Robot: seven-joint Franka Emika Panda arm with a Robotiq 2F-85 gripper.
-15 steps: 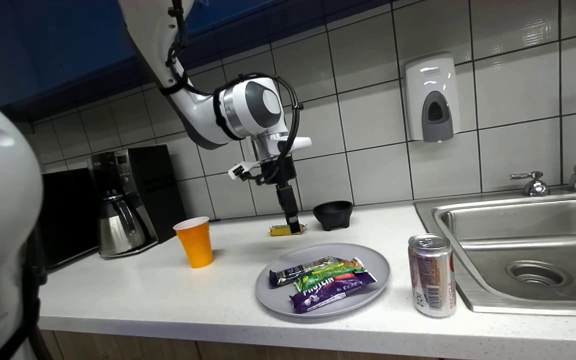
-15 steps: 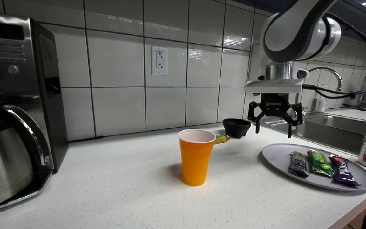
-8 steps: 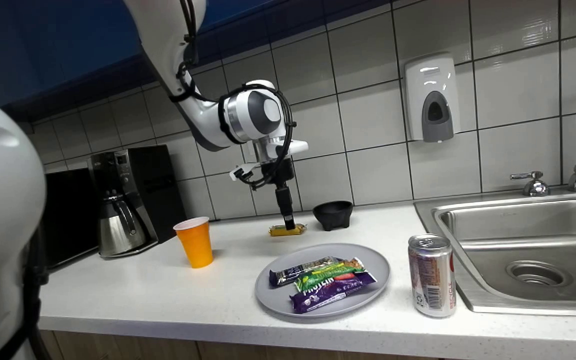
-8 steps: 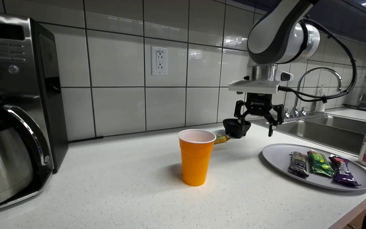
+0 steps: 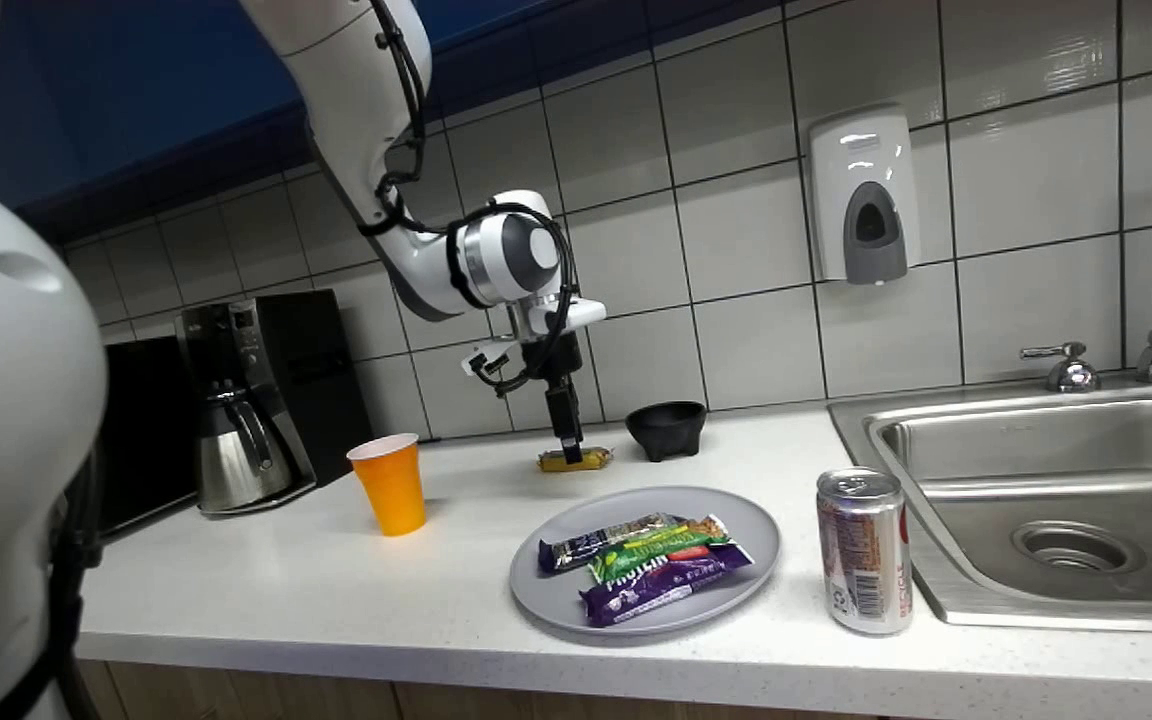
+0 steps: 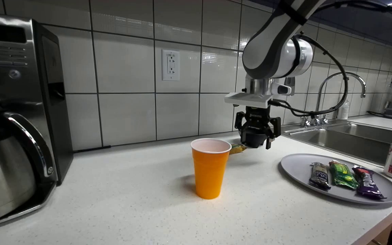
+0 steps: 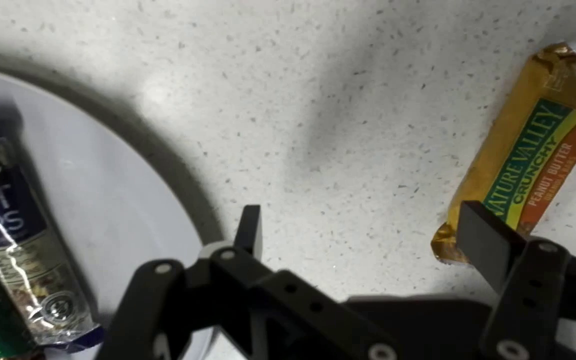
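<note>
Wrist view: the gripper [image 7: 365, 230] is hanging unclenched, low in the frame, its jaws parted wide; the Nature Valley bar [image 7: 523, 150] is lying at right, partly behind the gripper, and I'm seeing a grey plate [image 7: 108, 180] at left.

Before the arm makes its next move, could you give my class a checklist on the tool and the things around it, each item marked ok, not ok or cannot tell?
1. Tool open, holding nothing: ok.
2. Nature Valley bar resting on the counter: ok.
3. Nature Valley bar centred between the tool's fingers: not ok; in the wrist view it lies mostly to one side, one finger overlapping it.
4. That finger clear above the bar: cannot tell; its height is hard to judge.
5. Orange cup standing upright: ok.
6. Black bowl apart from the tool: ok; a gap shows in an exterior view.
</note>
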